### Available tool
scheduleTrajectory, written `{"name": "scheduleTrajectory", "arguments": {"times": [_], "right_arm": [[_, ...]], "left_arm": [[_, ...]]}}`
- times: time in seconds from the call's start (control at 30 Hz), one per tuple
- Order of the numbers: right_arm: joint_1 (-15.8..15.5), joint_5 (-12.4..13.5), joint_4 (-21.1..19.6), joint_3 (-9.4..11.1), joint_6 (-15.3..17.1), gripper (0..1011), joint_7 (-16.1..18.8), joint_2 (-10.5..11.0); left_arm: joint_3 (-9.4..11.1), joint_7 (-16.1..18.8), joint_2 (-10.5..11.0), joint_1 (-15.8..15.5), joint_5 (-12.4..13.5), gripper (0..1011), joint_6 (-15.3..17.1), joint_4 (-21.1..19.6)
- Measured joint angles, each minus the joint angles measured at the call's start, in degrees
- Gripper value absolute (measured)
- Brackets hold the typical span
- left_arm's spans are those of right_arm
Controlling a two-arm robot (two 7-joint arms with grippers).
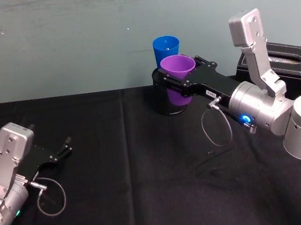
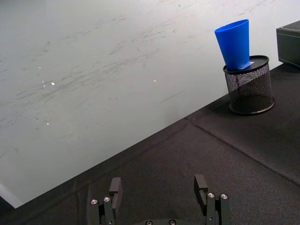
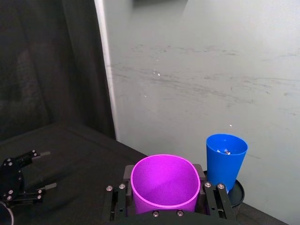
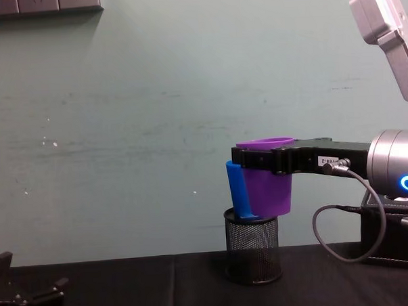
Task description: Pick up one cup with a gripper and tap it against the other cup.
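1. Surface (image 1: 124, 205): black cloth.
2. Right gripper (image 1: 183, 83): raised, pinching the purple cup (image 1: 178, 67) just beside the blue cup (image 1: 165, 48).
3. Left gripper (image 1: 66, 144): low, fingers spread.
4. Mesh cylinder (image 4: 252, 252): holds the blue cup.

- The purple cup (image 1: 177, 68) and the blue cup (image 1: 166, 48) looked like smooth plastic.
- The holder (image 4: 253, 254) was black metal mesh.
- The table (image 1: 128, 193) had matt black cloth.
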Motion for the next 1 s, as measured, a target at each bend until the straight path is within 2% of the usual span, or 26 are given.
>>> {"name": "scheduleTrajectory", "arguments": {"times": [0.63, 0.77, 1.0], "right_arm": [[-0.21, 0.14, -0.14, -0.50, -0.71, 748, 0.43, 0.24], [-1.31, 0.40, -1.36, -0.66, -1.05, 748, 0.53, 0.76], [-5.77, 0.80, -6.00, -1.18, -1.64, 748, 0.39, 2.55]], "left_arm": [[0.00, 0.00, 0.00, 0.00, 0.00, 1011, 0.00, 0.00], [0.00, 0.00, 0.00, 0.00, 0.00, 1011, 0.00, 0.00], [0.00, 0.00, 0.00, 0.00, 0.00, 1011, 0.00, 0.00]]}}
